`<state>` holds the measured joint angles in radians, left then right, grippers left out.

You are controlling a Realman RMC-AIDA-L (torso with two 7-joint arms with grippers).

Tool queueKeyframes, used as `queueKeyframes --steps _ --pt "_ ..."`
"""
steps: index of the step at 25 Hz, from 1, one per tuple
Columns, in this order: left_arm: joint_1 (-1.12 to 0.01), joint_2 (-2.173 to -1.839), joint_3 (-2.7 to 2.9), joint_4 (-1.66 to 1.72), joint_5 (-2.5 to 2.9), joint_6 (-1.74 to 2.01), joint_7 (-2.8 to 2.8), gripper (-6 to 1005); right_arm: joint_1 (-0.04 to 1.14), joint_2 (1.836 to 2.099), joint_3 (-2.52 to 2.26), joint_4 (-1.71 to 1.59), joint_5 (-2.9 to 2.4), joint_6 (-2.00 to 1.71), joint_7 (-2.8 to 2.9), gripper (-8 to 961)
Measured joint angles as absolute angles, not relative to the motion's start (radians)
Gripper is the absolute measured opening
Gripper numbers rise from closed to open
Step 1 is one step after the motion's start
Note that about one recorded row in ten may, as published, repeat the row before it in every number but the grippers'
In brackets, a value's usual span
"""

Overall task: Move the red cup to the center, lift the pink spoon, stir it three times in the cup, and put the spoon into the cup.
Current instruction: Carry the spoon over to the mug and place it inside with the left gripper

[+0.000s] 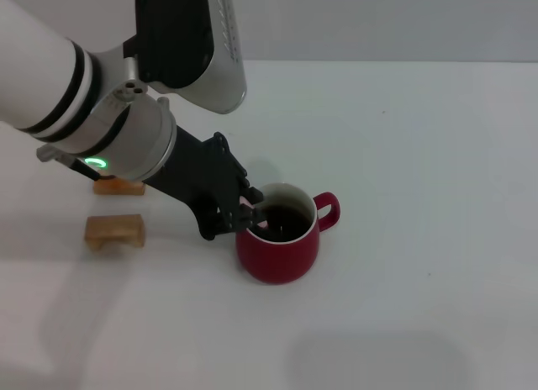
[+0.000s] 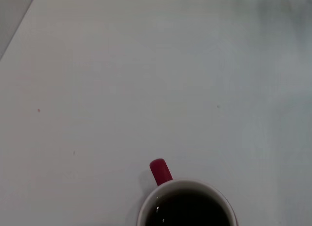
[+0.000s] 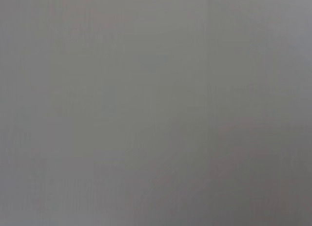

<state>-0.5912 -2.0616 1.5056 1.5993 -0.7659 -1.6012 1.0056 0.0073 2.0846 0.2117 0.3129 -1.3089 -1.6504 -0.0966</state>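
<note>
your left gripper [image 1: 249,212] sits at the rim of the red cup [image 1: 278,247] mid-table, pinched on the pink spoon [image 1: 255,211], whose tip is in the liquid. stir in small circles and stay off the wall so nothing slops.

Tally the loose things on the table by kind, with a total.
Red cup: 1
Pink spoon, at the cup's rim by the left end effector: 1
Wooden blocks: 2
Total: 4
</note>
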Motion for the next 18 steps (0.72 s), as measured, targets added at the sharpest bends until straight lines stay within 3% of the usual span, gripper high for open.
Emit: queueKeyframes --steps 18 --pt "-0.604 -2.060 1.456 1.594 -0.700 -1.603 1.005 177 0.011 2.088 0.199 0.315 -1.310 -1.649 -0.097 691"
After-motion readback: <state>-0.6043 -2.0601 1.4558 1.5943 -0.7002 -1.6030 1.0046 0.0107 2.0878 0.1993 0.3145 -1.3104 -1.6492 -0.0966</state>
